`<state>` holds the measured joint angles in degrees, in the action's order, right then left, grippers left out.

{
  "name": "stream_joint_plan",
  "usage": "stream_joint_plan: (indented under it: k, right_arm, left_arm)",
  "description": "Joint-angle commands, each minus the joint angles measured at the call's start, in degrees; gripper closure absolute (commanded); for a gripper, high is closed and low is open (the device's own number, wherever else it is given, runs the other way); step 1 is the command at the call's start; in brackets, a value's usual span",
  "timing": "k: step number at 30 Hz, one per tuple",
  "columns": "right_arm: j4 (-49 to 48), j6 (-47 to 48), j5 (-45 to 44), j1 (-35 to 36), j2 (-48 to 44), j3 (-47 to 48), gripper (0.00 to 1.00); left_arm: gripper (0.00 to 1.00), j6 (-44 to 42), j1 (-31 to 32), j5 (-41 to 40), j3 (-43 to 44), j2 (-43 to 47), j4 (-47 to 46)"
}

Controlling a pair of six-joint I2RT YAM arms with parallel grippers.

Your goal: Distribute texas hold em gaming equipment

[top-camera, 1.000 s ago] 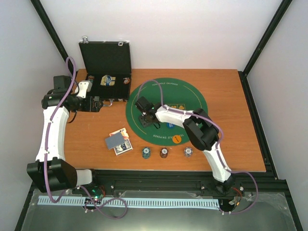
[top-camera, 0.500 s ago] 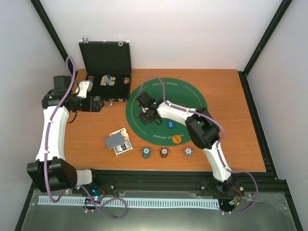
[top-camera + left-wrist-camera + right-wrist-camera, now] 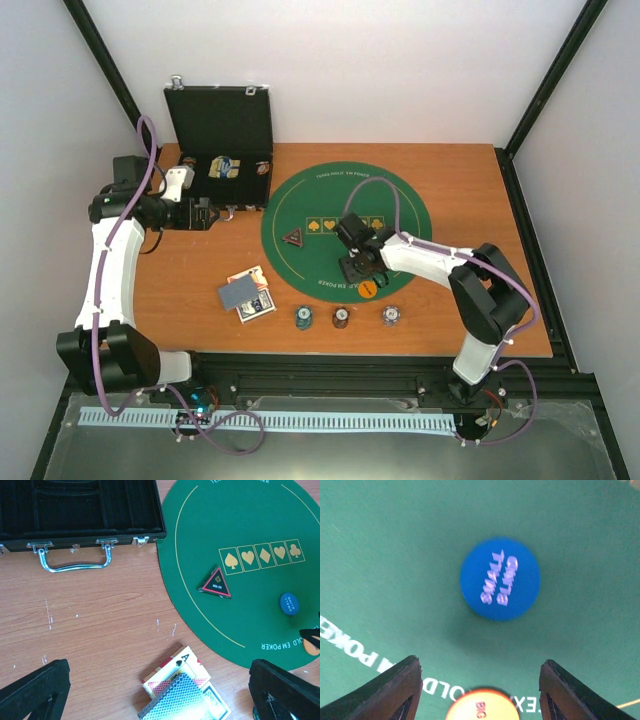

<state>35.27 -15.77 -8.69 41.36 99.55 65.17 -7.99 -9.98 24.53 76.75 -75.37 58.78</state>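
My right gripper (image 3: 356, 268) hangs open over the green mat (image 3: 400, 200), nothing between its fingers (image 3: 395, 690). In the right wrist view the blue disc (image 3: 500, 577) lies just ahead of the jaws and the orange disc (image 3: 482, 711) lies below, between them. The dark red-edged triangular token (image 3: 293, 238) rests alone on the mat's left part. Playing cards (image 3: 247, 294) lie stacked on the wood, with three stacks of striped poker chips (image 3: 341, 318) in a row near the front edge. My left gripper (image 3: 207, 215) is wide open beside the case, high above the cards (image 3: 182, 692).
The black hinged case (image 3: 222, 125) stands open at the back left, its metal handle (image 3: 75, 565) facing the table. The mat's printed suit boxes (image 3: 262, 555) lie beyond the token (image 3: 216, 583). Bare wood (image 3: 480, 300) stretches to the right of the mat.
The right arm swung from the mat's left part to above the blue disc, leaving the triangular token lying there, and its jaws opened wider. The left arm stayed put.
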Motion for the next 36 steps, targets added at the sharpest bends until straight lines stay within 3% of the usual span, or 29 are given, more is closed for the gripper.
stream_joint_plan:
  k: [1,12,22,28,36]
  right_arm:
    - [-2.45,-1.7,0.68,-1.3,0.52,-3.03,0.36]
    - [-4.75,-0.13,2.59,-3.53,8.37,0.8,0.49]
    - [-6.74,1.87,3.34,-8.4,14.25,5.17,0.72]
    - [-5.89,2.23,3.21,-12.21,19.66,13.76,0.79]
    - [-1.45,3.3,-0.9,-13.12,30.56,31.58,0.78]
  left_arm:
    - [0.0,0.11,-0.34,2.22,0.96,0.14,-0.21]
    - [0.0,-5.05,-0.37,4.42,1.36,0.95,3.0]
    - [0.0,-5.29,-0.34,3.95,0.31,1.12,2.65]
    - [0.0,-4.35,-0.31,2.97,-0.14,0.99,1.49]
    - [0.0,-4.69,-0.34,3.1,-0.88,0.04,0.6]
